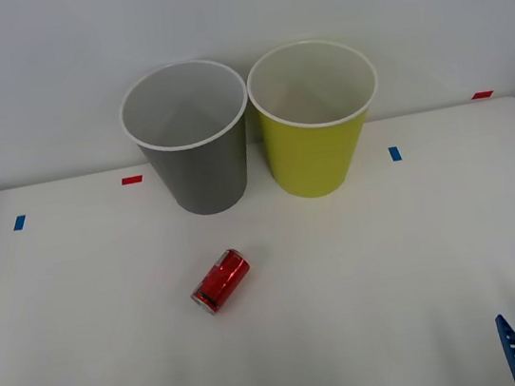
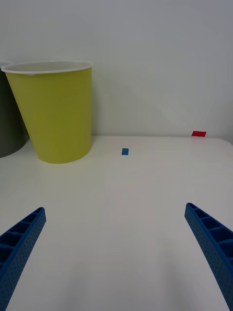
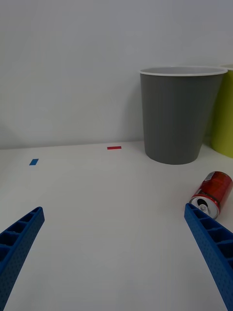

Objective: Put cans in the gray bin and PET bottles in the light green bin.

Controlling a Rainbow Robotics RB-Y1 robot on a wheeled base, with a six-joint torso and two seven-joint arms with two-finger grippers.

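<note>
White tabletop [image 1: 393, 270] against a pale wall carries the gray bin [image 1: 198, 168], with the light green bin [image 1: 316, 146] touching it. In front of the gray bin, the red can [image 1: 220, 281] lies on its side. Left gripper [image 3: 114, 252] and right gripper [image 2: 114, 252] wait near the front edge, fingers apart. Nothing is grasped yet; next, the left gripper likely must straddle the can.

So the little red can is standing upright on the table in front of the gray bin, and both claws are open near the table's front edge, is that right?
Not quite: the small shiny red metallic can lies on its side, as the front view shows. The rest holds: it is on the white table in front of the tall dark gray bin, with the left claw and right claw open near the front edge.
</note>
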